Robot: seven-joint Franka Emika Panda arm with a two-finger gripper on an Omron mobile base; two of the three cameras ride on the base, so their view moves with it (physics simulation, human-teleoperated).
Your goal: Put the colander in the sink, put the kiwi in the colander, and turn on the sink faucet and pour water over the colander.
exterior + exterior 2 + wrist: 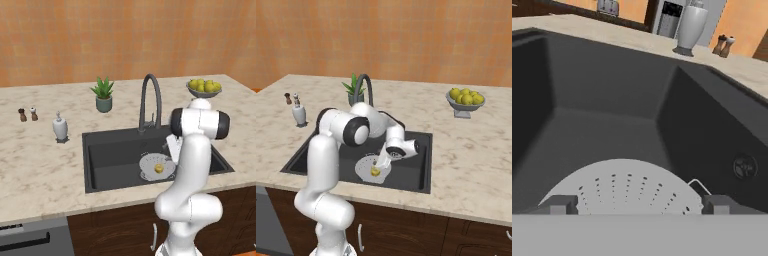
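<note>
claw (636,204): jaws spread wide, gripping nothing; the two dark fingertips (558,204) stand one at each side of the colander's rim in the hand view, not touching it. In the right base view it hangs low inside the basin, mostly masked by the white wrist.
colander (157,166): just below the claw, on the floor of the sink, at the near right part of the basin. Hand view cuts off its lower half; right edge covered by the arm in the left base view.
kiwi (158,169): small yellow-green ball in the colander, directly under the claw. Looks free of the fingers, but the wrist partly covers it in the right base view, so not certain.
sink (111,150): dark basin all around the claw; right end hidden behind the forearm in the left base view.
drain (744,167): beyond the claw, off to one side; faint.
sink faucet (150,100): behind the claw at the back rim; base and lever hard to make out, half hidden by the shoulder in the right base view.
surface (40,165): marble, rings the sink.
soap bottle (60,127): well away from the claw, past the basin's far end.
fruit bowl (204,88): well apart, back corner.
</note>
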